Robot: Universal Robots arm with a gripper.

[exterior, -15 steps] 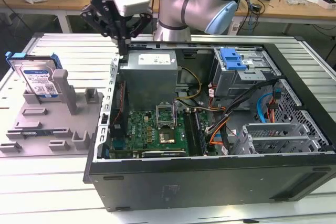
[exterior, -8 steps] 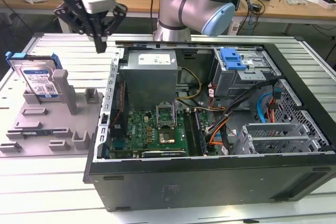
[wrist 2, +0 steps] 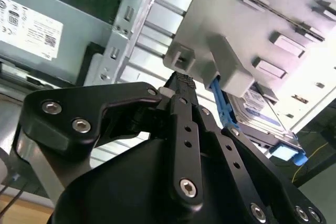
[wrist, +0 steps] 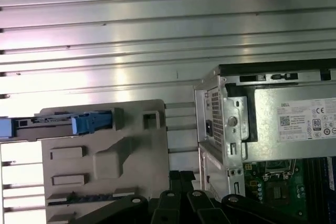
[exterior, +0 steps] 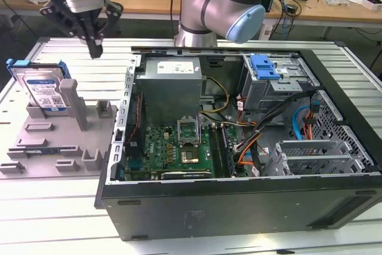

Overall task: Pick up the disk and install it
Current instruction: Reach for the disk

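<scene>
We find the gripper (exterior: 95,51) held above the slatted table (exterior: 65,58), its fingers drawn together to a narrow point with nothing between them and touching nothing. The disk (exterior: 42,86) stands tilted on edge at the back of a grey fixture (exterior: 57,141) on the exterior view's left, below the gripper and apart from it. The exterior view gives us the disk's labelled face and the whole open computer case (exterior: 239,207) on the exterior view's right. Inside the case are the grey power supply box (exterior: 170,85), the green mainboard (exterior: 179,144) and a blue latch (exterior: 265,67) on the drive cage. In the first wrist view the disk (wrist: 52,121) appears edge-on as a thin strip with a blue tab, set in the fixture (wrist: 105,150), with the case corner (wrist: 226,124) near it. The second wrist view shows the gripper (wrist 2: 179,83) close to a raised block of the fixture (wrist 2: 247,19). As to obstructions, an upright post (exterior: 68,97) of the fixture stands before the disk in the exterior view but leaves its label in view. In the second wrist view the block hides part of the disk (wrist 2: 260,106).
</scene>
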